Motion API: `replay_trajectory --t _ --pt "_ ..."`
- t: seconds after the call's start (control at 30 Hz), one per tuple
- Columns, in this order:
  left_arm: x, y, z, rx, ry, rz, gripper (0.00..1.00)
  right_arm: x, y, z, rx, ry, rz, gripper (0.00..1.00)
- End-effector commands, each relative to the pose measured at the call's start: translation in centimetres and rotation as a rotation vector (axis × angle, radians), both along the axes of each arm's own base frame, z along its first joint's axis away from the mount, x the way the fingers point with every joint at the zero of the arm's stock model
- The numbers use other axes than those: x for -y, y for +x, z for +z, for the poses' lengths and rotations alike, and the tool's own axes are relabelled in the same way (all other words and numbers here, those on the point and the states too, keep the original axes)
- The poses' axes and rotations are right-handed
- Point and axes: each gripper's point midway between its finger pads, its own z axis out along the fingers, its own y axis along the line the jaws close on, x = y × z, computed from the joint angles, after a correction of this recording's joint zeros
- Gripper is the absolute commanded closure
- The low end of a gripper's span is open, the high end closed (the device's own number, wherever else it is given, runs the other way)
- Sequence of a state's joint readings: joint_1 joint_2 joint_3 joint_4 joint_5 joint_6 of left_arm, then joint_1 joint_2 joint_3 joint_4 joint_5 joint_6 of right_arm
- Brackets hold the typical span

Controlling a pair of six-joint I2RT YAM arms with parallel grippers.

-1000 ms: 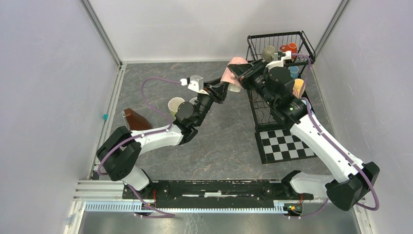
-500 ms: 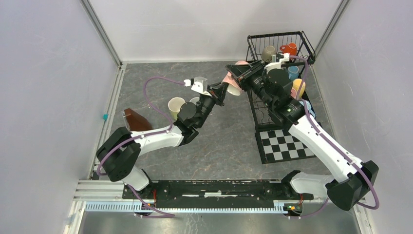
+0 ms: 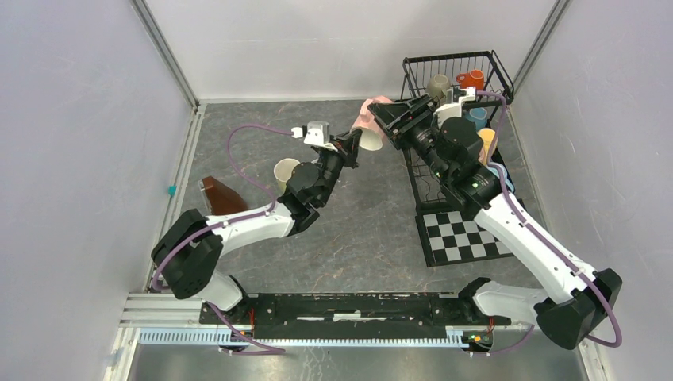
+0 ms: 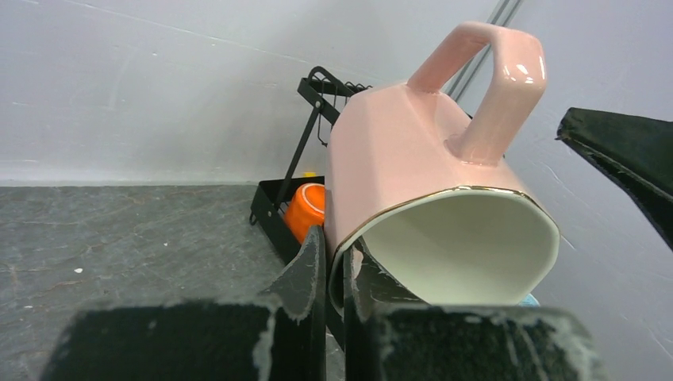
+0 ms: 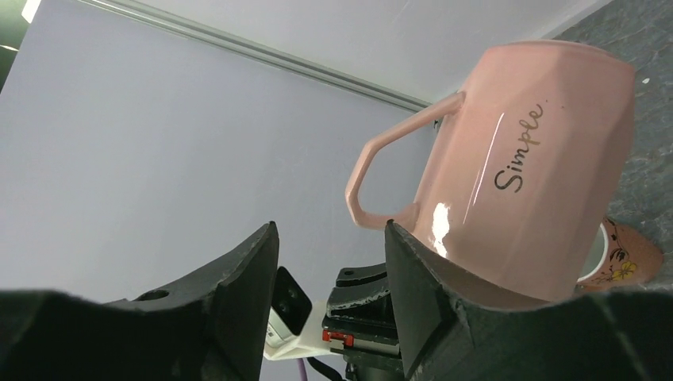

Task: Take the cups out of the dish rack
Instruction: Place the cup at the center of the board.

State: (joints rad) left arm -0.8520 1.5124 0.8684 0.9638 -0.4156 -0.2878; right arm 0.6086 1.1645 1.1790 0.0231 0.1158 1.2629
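the left gripper (image 4: 332, 246) is clamped on the rim of the pink mug (image 4: 397, 143), one finger inside the mouth and one outside against the wall; the mug lies tilted just ahead of the fingertips, its mouth turned back toward the wrist and its handle up; the right gripper (image 5: 332, 230) has its fingers spread apart with nothing between them; the pink mug hangs just beyond its tips, handle toward the gap, the word "simple" on its side; whether those tips touch the mug cannot be told; seen from above, the two grippers face each other tip to tip above the table; the dish rack (image 3: 448, 56) lies behind the right gripper and ahead of the left one; in its upper basket sit an orange mug (image 3: 475, 77) and a grey-olive mug (image 3: 437, 84); a cream mug (image 3: 286, 170) stands on the table behind the left gripper, close beside its arm
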Motion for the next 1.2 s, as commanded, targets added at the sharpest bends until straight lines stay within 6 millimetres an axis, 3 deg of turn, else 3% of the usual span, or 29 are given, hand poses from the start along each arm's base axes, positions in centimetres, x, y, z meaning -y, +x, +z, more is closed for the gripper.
replay_trajectory --t 0.0,0.1,0.37,0.5,0.63,0.93,1.17 --pt "-2.0 -1.7 8.5 0.121 -0.244 -0.008 0.98 0.7 -0.7 1.5 0.072 -0.015 -0.014 0.39" --pt "-2.0 -1.4 7.9 0.078 -0.218 -0.002 0.98 1.3 -0.9 1.6 0.095 -0.062 -0.035 0.32" --pt "-2.6 -1.8 5.0 -0.098 -0.117 0.010 0.98 4.8 -2.7 1.4 0.173 -0.260 -0.124 0.02" --pt "-3.0 -2.5 3.9 -0.225 -0.048 0.004 0.98 6.6 -3.8 1.1 0.211 -0.412 -0.147 0.02" --pt "-2.9 -3.5 2.9 -0.332 0.058 -0.030 0.98 7.9 -4.9 -0.4 0.223 -0.538 -0.143 0.02" --pt "-0.8 -4.9 1.2 -0.548 0.279 -0.139 0.98 9.8 -6.7 -4.0 0.200 -0.731 -0.110 0.02" --pt "1.2 -4.7 -2.2 -0.746 0.451 -0.211 0.98 12.5 -8.0 -6.2 0.163 -0.807 -0.166 0.02"
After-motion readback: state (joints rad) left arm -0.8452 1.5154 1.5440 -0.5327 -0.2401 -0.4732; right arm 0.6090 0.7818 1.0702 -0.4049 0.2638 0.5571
